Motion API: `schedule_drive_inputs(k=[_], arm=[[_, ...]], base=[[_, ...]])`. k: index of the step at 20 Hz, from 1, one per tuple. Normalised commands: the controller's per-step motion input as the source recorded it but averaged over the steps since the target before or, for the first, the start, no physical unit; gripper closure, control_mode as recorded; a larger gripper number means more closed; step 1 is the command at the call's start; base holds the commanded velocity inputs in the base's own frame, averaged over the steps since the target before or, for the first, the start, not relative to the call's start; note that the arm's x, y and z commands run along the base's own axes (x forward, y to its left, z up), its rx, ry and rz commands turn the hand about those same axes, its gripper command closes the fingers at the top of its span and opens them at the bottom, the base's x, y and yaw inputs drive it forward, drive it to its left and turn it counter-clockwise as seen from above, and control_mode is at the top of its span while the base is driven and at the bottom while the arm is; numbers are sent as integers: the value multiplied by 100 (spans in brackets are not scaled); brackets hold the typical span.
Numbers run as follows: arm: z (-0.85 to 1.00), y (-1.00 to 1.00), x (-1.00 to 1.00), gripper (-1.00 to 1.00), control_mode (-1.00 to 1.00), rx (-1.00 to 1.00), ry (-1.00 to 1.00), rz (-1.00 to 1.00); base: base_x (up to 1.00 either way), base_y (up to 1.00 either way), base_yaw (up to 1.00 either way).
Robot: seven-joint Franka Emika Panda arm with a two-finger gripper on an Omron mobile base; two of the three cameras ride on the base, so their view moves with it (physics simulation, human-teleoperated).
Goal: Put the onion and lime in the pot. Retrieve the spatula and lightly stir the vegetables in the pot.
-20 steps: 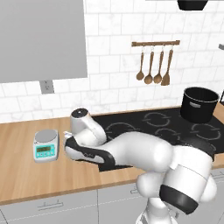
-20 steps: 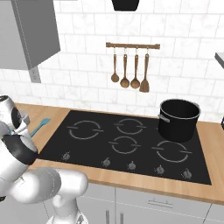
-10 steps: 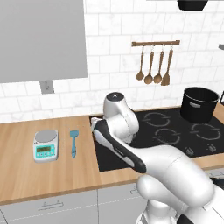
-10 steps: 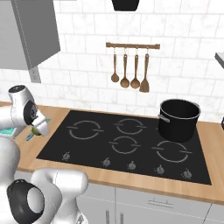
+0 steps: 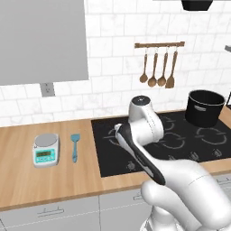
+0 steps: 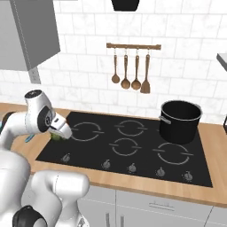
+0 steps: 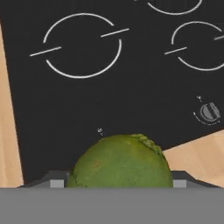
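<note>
The jaws seemingly clasp the lime above the black hob.

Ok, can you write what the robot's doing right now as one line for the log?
phase: carrying lime toward pot | gripper: shut on lime, above cooktop left edge | spatula: on counter beside scale

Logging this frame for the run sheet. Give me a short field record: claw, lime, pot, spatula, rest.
claw: over the cooktop's left edge, closed on the lime
lime: held between the fingers, above the cooktop
pot: black, upright on the cooktop's far right rear; inside not visible
spatula: light blue, flat on the wooden counter beside the kitchen scale
rest: wooden utensils hanging on a wall rail
</note>
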Motion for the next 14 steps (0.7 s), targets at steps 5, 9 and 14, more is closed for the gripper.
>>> schedule_drive_inputs(k=[5,9,14], arm=[[0,0,0,100,100,0,0,0],[0,0,0,100,100,0,0,0],[0,0,0,100,100,0,0,0]], base=[[0,-100,3],[4,-100,2],[47,-84,-2]])
